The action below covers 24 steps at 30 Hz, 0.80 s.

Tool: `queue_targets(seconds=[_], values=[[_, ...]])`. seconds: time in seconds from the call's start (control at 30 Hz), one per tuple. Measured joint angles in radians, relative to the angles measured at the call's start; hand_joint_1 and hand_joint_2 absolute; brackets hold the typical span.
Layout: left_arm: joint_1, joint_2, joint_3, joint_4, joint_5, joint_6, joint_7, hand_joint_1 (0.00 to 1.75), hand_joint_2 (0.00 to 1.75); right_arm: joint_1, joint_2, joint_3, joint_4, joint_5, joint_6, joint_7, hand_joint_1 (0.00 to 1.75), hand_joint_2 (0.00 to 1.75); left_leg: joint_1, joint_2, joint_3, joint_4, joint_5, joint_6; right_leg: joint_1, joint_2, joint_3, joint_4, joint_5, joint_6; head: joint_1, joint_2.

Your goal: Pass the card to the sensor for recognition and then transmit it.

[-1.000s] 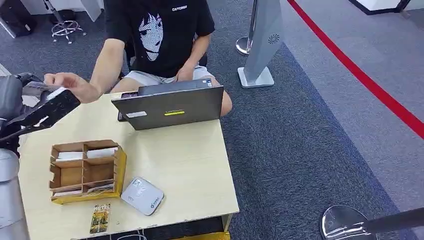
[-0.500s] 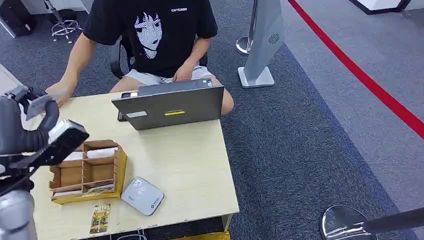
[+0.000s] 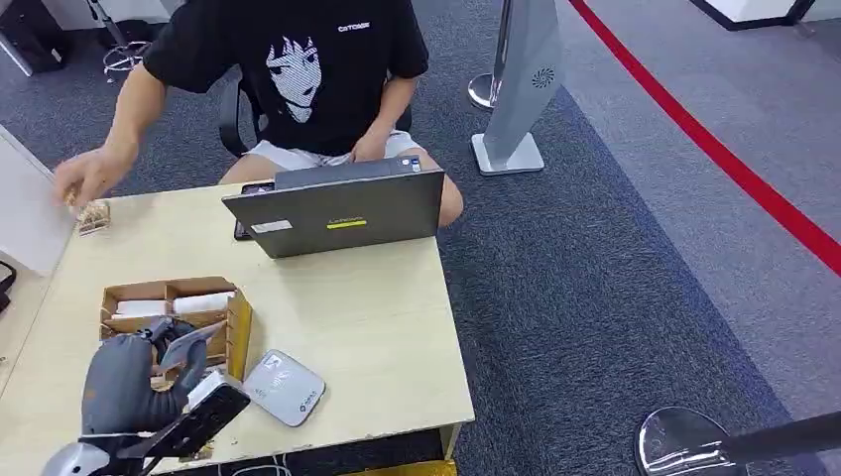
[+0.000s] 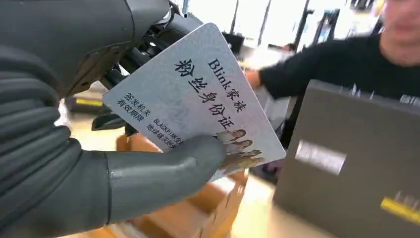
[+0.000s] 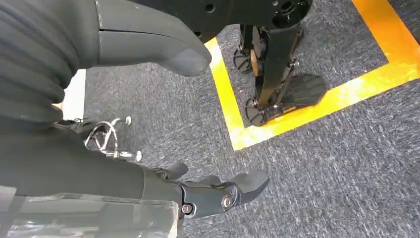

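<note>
My left hand (image 3: 127,385) hovers over the table's near left corner, just in front of the wooden sorting box (image 3: 213,302). It pinches a pale grey card (image 3: 189,346) between thumb and fingers. In the left wrist view the card (image 4: 198,99) shows printed characters and a small photo, with the thumb (image 4: 163,173) pressed on its lower edge. The grey rounded card sensor (image 3: 285,388) lies flat on the table just right of that hand. My right hand (image 5: 74,99) hangs over the carpet with its fingers (image 5: 223,193) apart and nothing in it.
A person in a black T-shirt (image 3: 298,69) sits behind a grey laptop (image 3: 337,211), one hand (image 3: 84,181) in the air near a small beige object at the table's far left corner. A white panel (image 3: 25,213) stands left of the table (image 3: 367,327). A sign stand (image 3: 516,99) is on the carpet.
My left arm has swung from high at the far left, by the person's hand, down to the table's near left corner with the card. The person's hand has drawn back to the far corner.
</note>
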Motion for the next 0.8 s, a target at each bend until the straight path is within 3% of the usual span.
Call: queue_targets(seconds=[0.2, 0.43, 0.8], values=[[0.006, -0.019, 0.017, 0.088, -0.006, -0.008, 0.001, 1.75, 1.75, -0.001, 0.000, -0.002, 0.000, 0.014, 0.001, -0.006, 0.00, 1.75, 0.000, 0.000, 0.000, 0.000, 0.000, 0.000, 0.000, -0.001, 0.000, 0.000, 0.000, 0.000, 0.000, 0.000], [-0.007, -0.032, 0.020, 0.180, -0.098, 0.013, 0.008, 1.75, 1.75, -0.002, 0.000, -0.002, 0.002, 0.018, -0.001, -0.011, 0.00, 1.75, 0.000, -0.001, 0.000, 0.000, 0.000, 0.000, 0.000, -0.001, 0.000, 0.000, 0.000, 0.000, 0.000, 0.000], [-0.073, -0.066, 0.011, 0.284, -0.163, 0.046, -0.040, 1.75, 1.75, -0.006, 0.000, -0.002, 0.018, 0.034, -0.018, -0.026, 0.00, 1.75, 0.000, -0.001, 0.000, 0.000, 0.000, 0.000, 0.000, -0.001, 0.000, 0.000, 0.000, 0.000, 0.000, 0.000]])
